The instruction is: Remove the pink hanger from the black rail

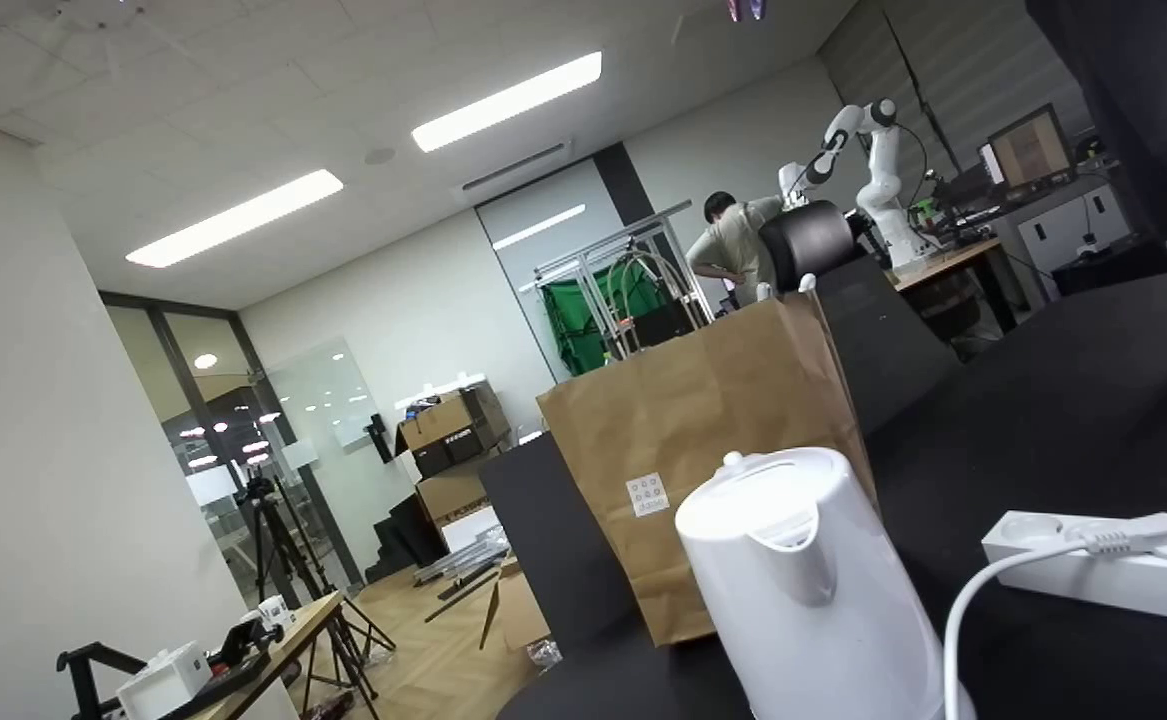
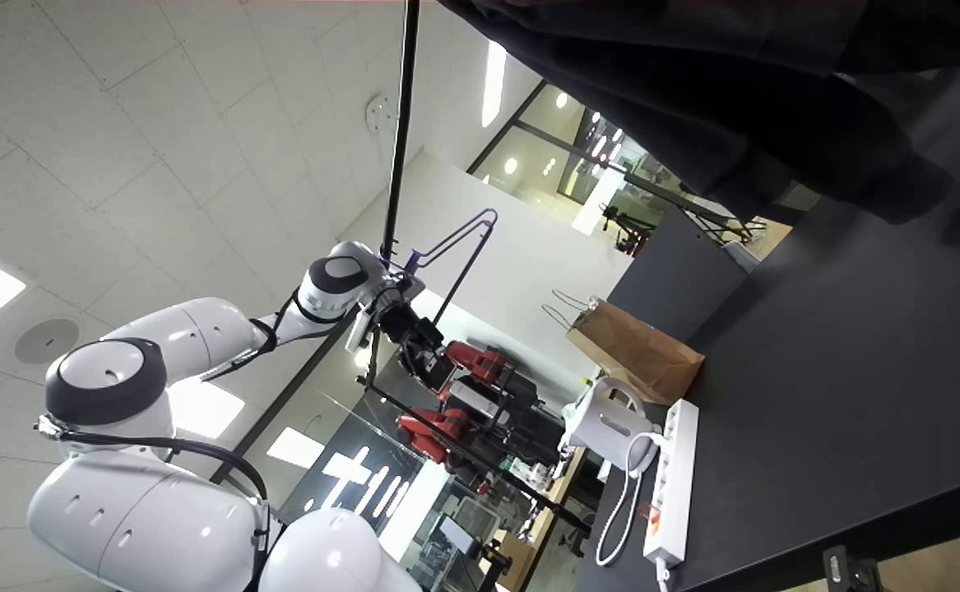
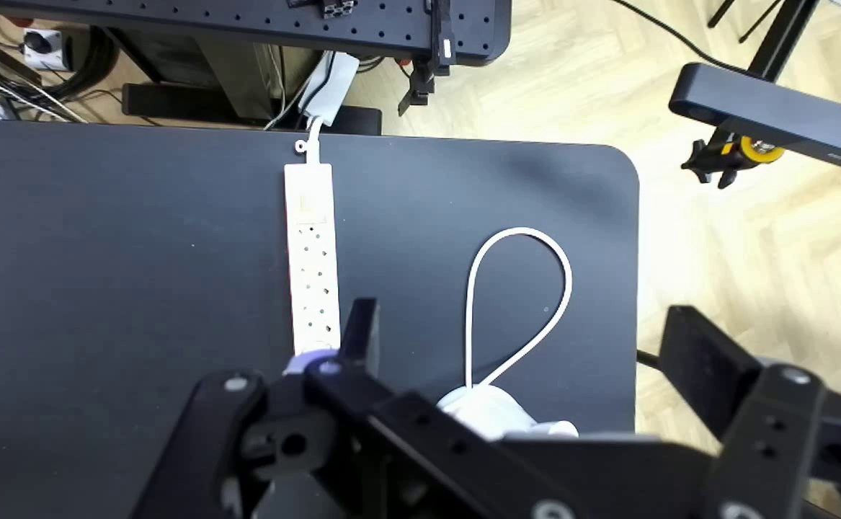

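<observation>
Your gripper (image 3: 524,339) released, fingers (image 3: 359,335) wide apart. Pink hanger (image 2: 465,272), looking more purple, hangs at black rail (image 2: 400,123). One corner comes right by your gripper; can't tell if they touch. Your white arm (image 2: 192,329) hides spot where hook meets rail. In wrist view, purple bit (image 3: 310,359) pokes out just beside one finger, outside gap; can't tell if that's hanger.

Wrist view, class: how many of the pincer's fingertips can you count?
2: one black fingertip just left of the picture's centre, the other fingertip towards its right edge. Neither is hidden.
</observation>
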Controlling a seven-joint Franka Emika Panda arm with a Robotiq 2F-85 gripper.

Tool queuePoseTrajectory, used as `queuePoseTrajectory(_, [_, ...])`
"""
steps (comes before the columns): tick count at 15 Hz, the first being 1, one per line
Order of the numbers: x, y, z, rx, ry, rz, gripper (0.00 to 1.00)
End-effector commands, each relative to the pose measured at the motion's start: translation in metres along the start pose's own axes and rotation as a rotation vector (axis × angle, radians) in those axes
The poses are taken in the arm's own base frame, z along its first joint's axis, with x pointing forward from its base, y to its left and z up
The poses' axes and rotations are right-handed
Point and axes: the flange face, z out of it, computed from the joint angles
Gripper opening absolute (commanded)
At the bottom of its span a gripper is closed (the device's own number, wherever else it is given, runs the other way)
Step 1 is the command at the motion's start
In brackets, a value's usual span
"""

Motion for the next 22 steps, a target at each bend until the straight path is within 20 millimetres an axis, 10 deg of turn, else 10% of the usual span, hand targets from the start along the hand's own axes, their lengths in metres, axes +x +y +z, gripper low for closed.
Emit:
queuePoseTrajectory(1, [-0.004,-0.001,-0.005,-0.001,0.004,-0.003,1.0])
queuePoseTrajectory(13, [-0.078,-0.015,-0.072,0.015,0.051,-0.053,1.0])
queuePoseTrajectory(22, [-0.07,-0.065,-0.104,0.09,0.4,0.121,1.0])
